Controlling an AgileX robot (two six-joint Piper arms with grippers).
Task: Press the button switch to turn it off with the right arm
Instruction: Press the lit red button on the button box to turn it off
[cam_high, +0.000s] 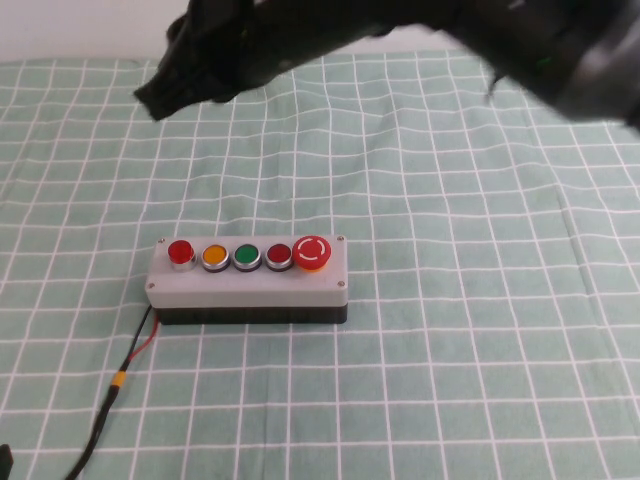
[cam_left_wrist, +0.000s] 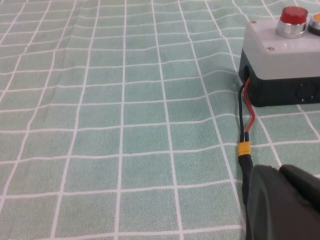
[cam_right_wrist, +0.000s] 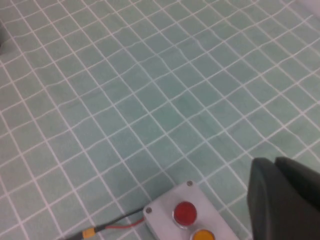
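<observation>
Switch box (cam_high: 247, 290): grey lid on black base, mid-cloth (cam_high: 450, 380). Five buttons (cam_high: 247, 256) in a row on top: red, orange, green, red, then a large red one at its right end. Cable (cam_high: 135, 350), red and black, leaves its left end.
Right gripper (cam_high: 175, 85): raised over the cloth well behind the box, touching and holding nothing; how wide it stands, cannot tell.
Left gripper (cam_left_wrist: 280, 197): low, just beside the cable, front-left of the box; width likewise cannot tell.
</observation>
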